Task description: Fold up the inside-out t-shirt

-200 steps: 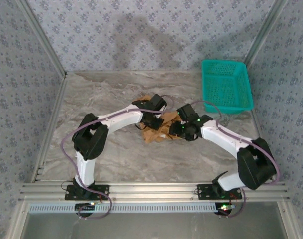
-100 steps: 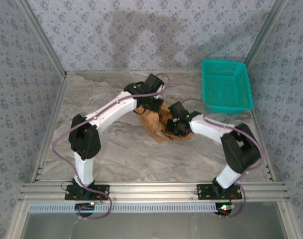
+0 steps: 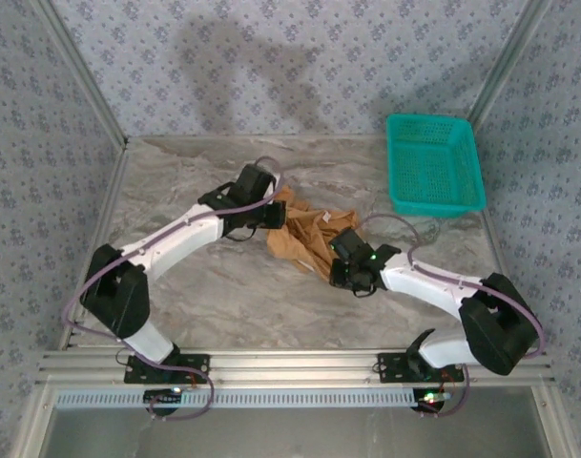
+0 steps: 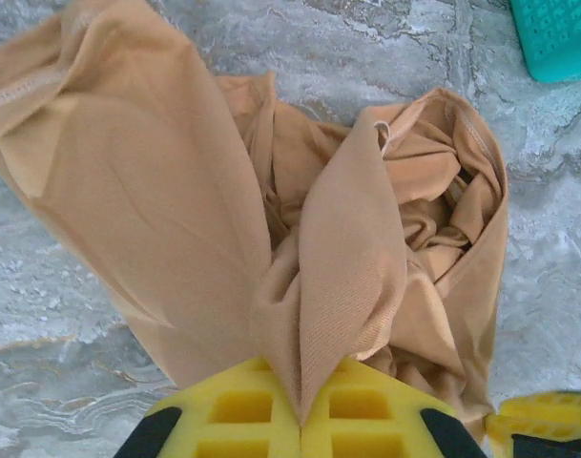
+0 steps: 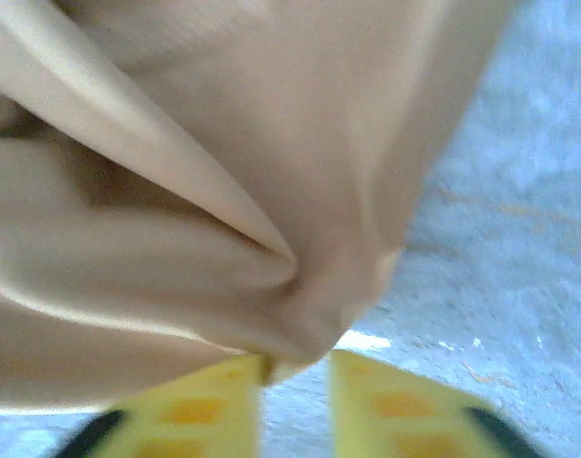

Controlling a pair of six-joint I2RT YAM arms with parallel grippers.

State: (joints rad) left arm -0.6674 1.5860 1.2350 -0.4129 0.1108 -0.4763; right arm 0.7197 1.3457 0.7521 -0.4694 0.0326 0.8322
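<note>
Crumpled t-shirt (image 3: 309,239) mid-bench (image 3: 204,296). Left gripper (image 4: 300,401) at its 10 o'clock; the wrist view shows the jaws clamped on a fold. Right gripper (image 5: 297,367) at 4 o'clock, blurry: jaws narrowly apart, cloth bunched at the tips. In the top view the wrists hide both jaws.

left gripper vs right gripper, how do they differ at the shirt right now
The left gripper is shut, pinching a ridge of the shirt; the right gripper has its jaws apart, table showing through the gap and cloth bunched at their tips. From above, the left gripper is at the shirt's far left edge, the right gripper at its near right edge. Both are yellow-tipped and at the shirt.
</note>
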